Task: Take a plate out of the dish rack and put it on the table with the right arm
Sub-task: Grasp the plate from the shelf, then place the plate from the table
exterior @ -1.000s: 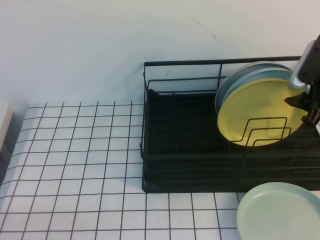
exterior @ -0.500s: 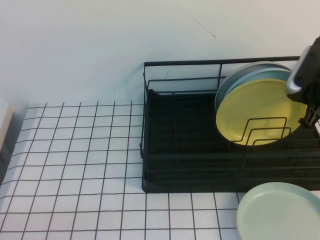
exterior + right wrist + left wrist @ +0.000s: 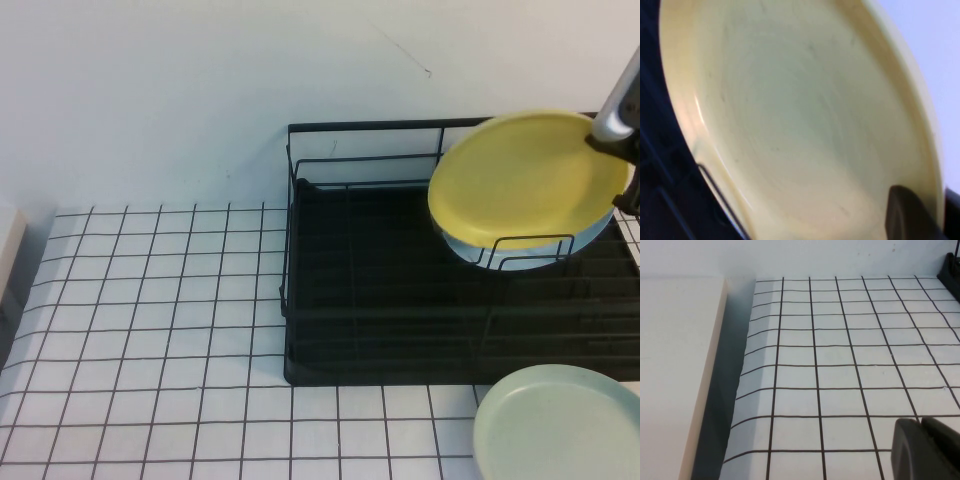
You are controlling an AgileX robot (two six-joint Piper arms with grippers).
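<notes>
The yellow plate (image 3: 525, 178) hangs tilted above the right end of the black dish rack (image 3: 370, 300), lifted clear of the wire dividers. My right gripper (image 3: 622, 165) is shut on the plate's right rim at the frame's right edge. In the right wrist view the yellow plate (image 3: 800, 115) fills the picture, with its rim pinched between the right gripper's (image 3: 940, 210) black fingers (image 3: 907, 217). A light blue plate (image 3: 530, 252) still stands in the rack behind it. My left gripper (image 3: 922, 450) is shut and empty over the gridded table (image 3: 840, 365), far left of the rack.
A pale mint-green plate (image 3: 560, 425) lies on the table (image 3: 150, 330) in front of the rack's right end. A cream block (image 3: 675, 375) borders the table's left edge. A white wall stands behind the rack.
My right gripper has lifted the yellow plate up out of the wire dividers and tilted it flatter. The light blue plate behind it now shows below it.
</notes>
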